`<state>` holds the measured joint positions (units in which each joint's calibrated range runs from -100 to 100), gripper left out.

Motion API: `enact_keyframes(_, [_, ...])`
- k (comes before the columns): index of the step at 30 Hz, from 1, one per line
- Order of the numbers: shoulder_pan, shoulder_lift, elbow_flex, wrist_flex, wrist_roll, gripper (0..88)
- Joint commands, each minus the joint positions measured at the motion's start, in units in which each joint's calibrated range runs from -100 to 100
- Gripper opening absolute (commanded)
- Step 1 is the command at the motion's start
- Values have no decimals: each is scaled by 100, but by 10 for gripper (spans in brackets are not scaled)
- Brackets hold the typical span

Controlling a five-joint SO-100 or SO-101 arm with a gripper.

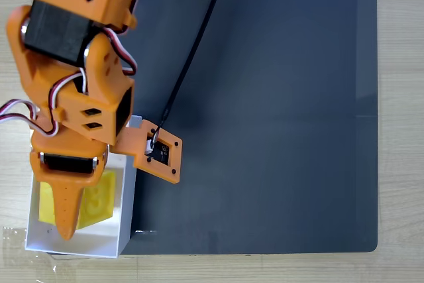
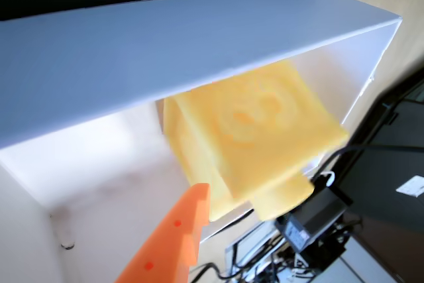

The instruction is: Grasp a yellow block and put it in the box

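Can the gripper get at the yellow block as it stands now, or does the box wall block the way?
Probably yes. In the fixed view the gripper reaches down through the open top of the box, right at the yellow block. The wrist view shows the block blurred, so whether the jaws hold it is unclear.

— Where's the bright yellow plastic cube (image 1: 99,200)?
— Inside the white thin-walled open-top box (image 1: 126,197), at seven o'clock in the fixed view, raised figure face showing, blurred (image 2: 255,134) in the wrist view

Orange gripper (image 1: 66,220) over white box (image 1: 122,220) at mat's (image 1: 278,97) lower-left corner; yellow block (image 1: 99,200) inside box, beside 1 orange finger (image 1: 66,210).
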<state>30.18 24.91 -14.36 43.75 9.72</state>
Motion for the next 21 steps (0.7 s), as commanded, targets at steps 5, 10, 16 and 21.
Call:
enact_keyframes(5, [-190, -753, -251, 233, -33, 374])
enact_keyframes(10, [-476, -1838, 120, 1219, -243, 289])
enact_keyframes(16, [-729, -3940, 1450, 2109, -925, 6])
enact_keyframes(21, [-973, -6007, 3711, 1995, -967, 24])
